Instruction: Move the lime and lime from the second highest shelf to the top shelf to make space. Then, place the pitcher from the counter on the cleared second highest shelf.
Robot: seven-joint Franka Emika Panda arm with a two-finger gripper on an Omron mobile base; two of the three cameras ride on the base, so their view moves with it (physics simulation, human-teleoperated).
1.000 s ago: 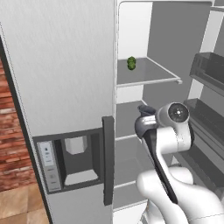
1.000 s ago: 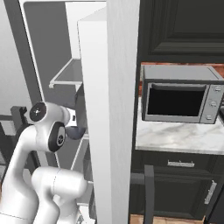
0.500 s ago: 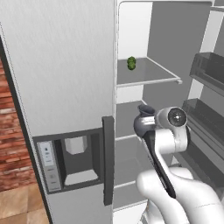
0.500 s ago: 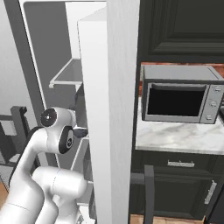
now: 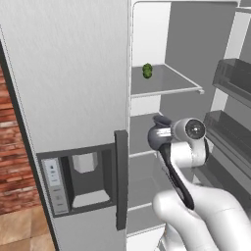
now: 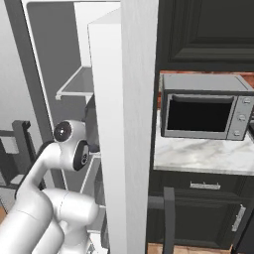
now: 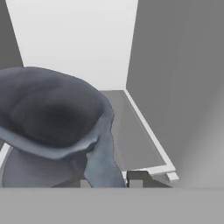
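Observation:
My gripper [image 7: 108,180] is shut on the handle of the dark blue-grey pitcher [image 7: 52,113], which bulks large in the hand view. The pitcher hangs just above the second highest shelf [image 7: 133,140], near that shelf's pale front edge. In the left base view the pitcher [image 5: 159,121] shows as a dark shape ahead of the wrist, inside the open fridge over the second highest shelf [image 5: 139,137]. A small dark-green lime [image 5: 147,70] rests on the top shelf [image 5: 169,84] near the back left. I cannot tell whether it is one lime or two close together.
The fridge's closed left door with its dispenser [image 5: 73,169] and dark handle [image 5: 120,179] stands close on the left. Dark door racks [image 5: 230,81] line the open door on the right. A microwave [image 6: 206,111] sits on the marble counter [image 6: 198,158].
The arm's upper joint has swung a little toward the fridge and then kept moving. The pitcher stays in the grip. The lime has not moved.

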